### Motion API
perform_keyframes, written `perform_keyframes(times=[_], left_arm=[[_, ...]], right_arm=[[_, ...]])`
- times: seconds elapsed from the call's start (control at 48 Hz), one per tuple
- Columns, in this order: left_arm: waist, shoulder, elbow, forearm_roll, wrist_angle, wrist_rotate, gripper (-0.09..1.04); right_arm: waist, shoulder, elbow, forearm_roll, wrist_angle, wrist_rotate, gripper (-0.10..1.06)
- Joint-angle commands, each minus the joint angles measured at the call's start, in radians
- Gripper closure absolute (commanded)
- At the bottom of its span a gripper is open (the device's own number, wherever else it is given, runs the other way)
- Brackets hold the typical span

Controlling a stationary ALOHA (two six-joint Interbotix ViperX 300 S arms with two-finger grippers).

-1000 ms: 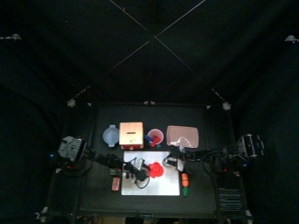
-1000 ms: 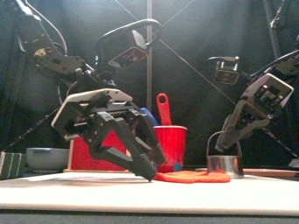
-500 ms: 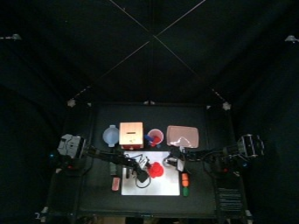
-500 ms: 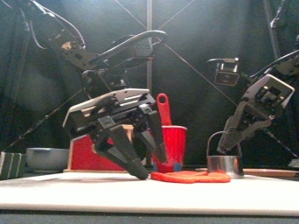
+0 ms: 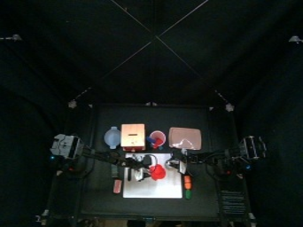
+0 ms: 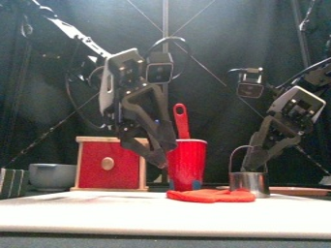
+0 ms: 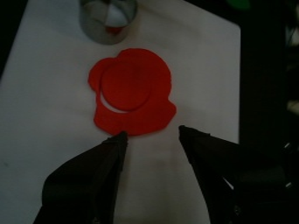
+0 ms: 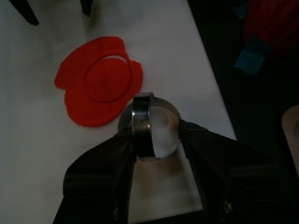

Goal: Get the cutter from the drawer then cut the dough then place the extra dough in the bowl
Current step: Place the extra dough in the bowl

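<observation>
The right gripper is clenched on the metal cutter, which stands on the white cutting board at three o'clock of the scored red dough, while the left gripper hangs released above the board at the dough's nine o'clock.

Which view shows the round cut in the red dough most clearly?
The left wrist view: it looks down on the whole dough, and the cut shows as a circle with a white gap. The right wrist view shows the circle fainter. The front view sees the dough edge-on; the top view, only a red spot.
</observation>
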Motion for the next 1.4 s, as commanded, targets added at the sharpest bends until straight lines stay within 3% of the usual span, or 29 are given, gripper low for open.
perform_keyframes(times=[0.021,0.438,1.104,1.312,1.396], left_arm=[[0.017,-0.011,-0.006,-0.109,-0.038,-0.04,0.07],[0.023,0.038,0.011,-0.175,-0.078,-0.206,0.08],[0.028,0.118,-0.044,-0.172,-0.067,-0.227,0.09],[0.037,0.124,-0.021,-0.175,-0.063,-0.227,0.27],[0.035,0.13,-0.023,-0.175,-0.061,-0.227,0.28]], right_arm=[[0.002,-0.009,-0.023,-0.002,-0.003,-0.002,0.18],[0.015,0.002,-0.023,-0.003,-0.003,-0.003,0.18],[0.015,0.029,-0.023,-0.009,-0.003,-0.002,0.18],[0.015,0.029,-0.023,-0.009,-0.003,-0.002,0.18],[0.014,0.029,-0.023,-0.011,-0.003,-0.002,0.18]])
